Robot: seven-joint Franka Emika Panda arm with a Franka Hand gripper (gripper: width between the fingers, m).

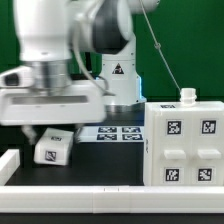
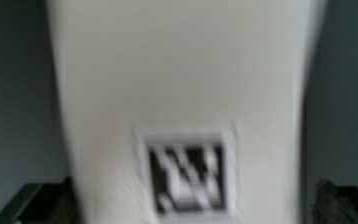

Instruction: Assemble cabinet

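We see the gripper (image 1: 44, 130), jaws spread wide over a small tagged white block (image 1: 52, 150), the cabinet (image 1: 185, 145) well apart at the exterior view's right

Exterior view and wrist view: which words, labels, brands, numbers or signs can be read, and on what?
No words, brands or numbers are readable in either view.
Black triangular sign on the arm's base: symbol too small to read.
Black-and-white square tags on the cabinet, the marker board and a small white block: patterns, no text.
Wrist view: one tag on a white part, blurred.
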